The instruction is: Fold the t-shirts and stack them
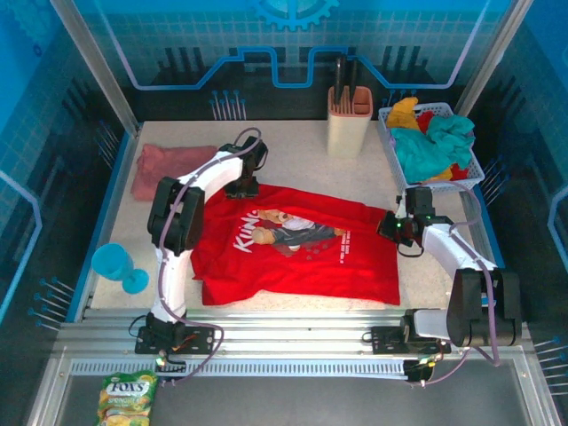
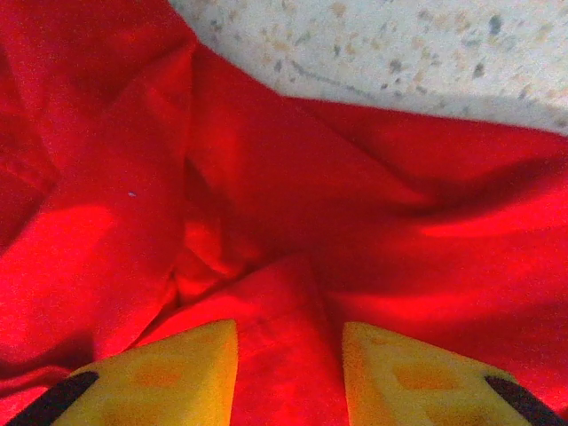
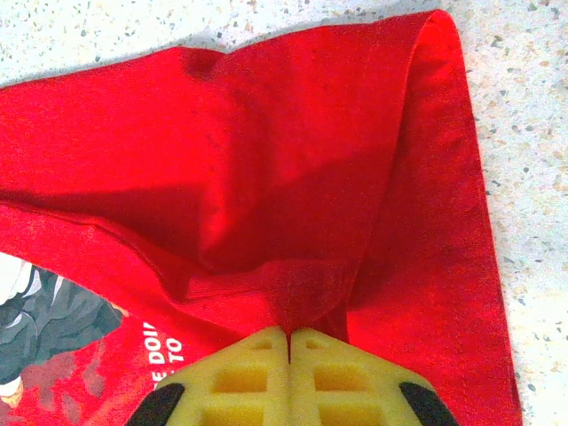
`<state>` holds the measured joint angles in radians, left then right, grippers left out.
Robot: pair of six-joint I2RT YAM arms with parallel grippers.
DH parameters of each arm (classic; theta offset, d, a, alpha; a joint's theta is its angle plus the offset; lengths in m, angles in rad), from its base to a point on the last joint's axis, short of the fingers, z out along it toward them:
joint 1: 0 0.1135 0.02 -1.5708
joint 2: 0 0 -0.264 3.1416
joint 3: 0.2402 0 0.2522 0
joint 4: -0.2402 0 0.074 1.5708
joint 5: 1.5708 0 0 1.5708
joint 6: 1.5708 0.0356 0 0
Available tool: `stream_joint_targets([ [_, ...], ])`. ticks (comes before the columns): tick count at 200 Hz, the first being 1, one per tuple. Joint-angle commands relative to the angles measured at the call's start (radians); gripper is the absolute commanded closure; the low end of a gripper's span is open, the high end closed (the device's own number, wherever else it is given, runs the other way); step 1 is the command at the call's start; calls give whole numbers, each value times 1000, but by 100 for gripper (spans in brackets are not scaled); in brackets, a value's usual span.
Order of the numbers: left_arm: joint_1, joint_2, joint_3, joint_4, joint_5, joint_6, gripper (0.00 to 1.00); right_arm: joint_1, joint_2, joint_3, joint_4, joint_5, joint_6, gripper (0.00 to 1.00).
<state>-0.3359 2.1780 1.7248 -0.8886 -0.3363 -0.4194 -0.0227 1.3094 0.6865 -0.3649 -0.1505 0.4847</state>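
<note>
Nearest thing, down in front of the left arm's base, is a green and yellow snack bag (image 1: 127, 397), crinkly plastic, and the print looks like "FOX'S" to me. A bit further out, left of that arm, a translucent blue goblet (image 1: 118, 264) lies on its side on the speckled stone-look table (image 1: 426, 266). Then the right gripper (image 3: 289, 342): its yellow foam pads are pressed flat together with a pinched-up fold of the red t-shirt (image 3: 293, 160) caught in them, right at the shirt's hemmed corner. The shirt spreads out to this gripper's left, soft cotton, mostly flat with a few ripples, and it fills the space between the two grippers. On the front there's a cartoon figure and white lettering. I can read "KUN" from above, and bits like "DOI" and "TO" in the small print beside the right gripper. On the shirt's far edge, the left gripper (image 2: 290, 355) points down into rumpled cloth. Its fingers (image 2: 177, 373) stand apart with a raised ridge of red fabric between them. Left of that gripper, the pink t-shirt (image 1: 169, 169) lies folded flat. Furthest back are a beige holder (image 1: 349, 124) with dark handles sticking up and a white slatted basket (image 1: 461, 169) of teal, yellow and red cloth.
</note>
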Motion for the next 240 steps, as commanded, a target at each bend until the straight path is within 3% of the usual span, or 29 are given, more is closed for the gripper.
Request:
stream_joint_targets([
  [1, -3, 5, -21, -29, 3, -23, 66, -18, 9, 15, -2, -15, -15, 100],
  [44, -23, -42, -46, -25, -11, -43, 100, -17, 7, 15, -2, -14, -16, 100],
  [89, -89, -185, -170, -20, -50, -133, 100, -19, 10, 18, 1, -17, -18, 100],
  [114, -171, -298, -299, -9, -177, -223, 100, -18, 17, 17, 6, -27, -17, 100],
  [152, -206, -417, -502, 50, -107, -317, 100, -20, 19, 17, 6, -23, -29, 100],
  [160, -219, -432, -529, 55, -104, -328, 95, -20, 23, 18, 6, -23, -29, 100],
  [178, -232, -446, -557, 63, -96, -335, 74, -20, 35, 17, 16, -33, -28, 100],
  [183, -231, -447, -559, 63, -95, -335, 66, -20, 38, 19, 17, -35, -27, 100],
  [192, -230, -453, -552, 61, -97, -328, 40, -19, 45, 22, 17, -41, -26, 100],
  [202, -229, -461, -525, 39, -119, -312, 25, -20, 49, 24, 16, -44, -25, 100],
  [221, -186, -472, -462, 25, -86, -257, 22, -20, 45, 22, 18, -40, -26, 100],
  [240, -86, -481, -437, 74, 30, -182, 30, -20, 45, 23, 17, -42, -25, 100],
])
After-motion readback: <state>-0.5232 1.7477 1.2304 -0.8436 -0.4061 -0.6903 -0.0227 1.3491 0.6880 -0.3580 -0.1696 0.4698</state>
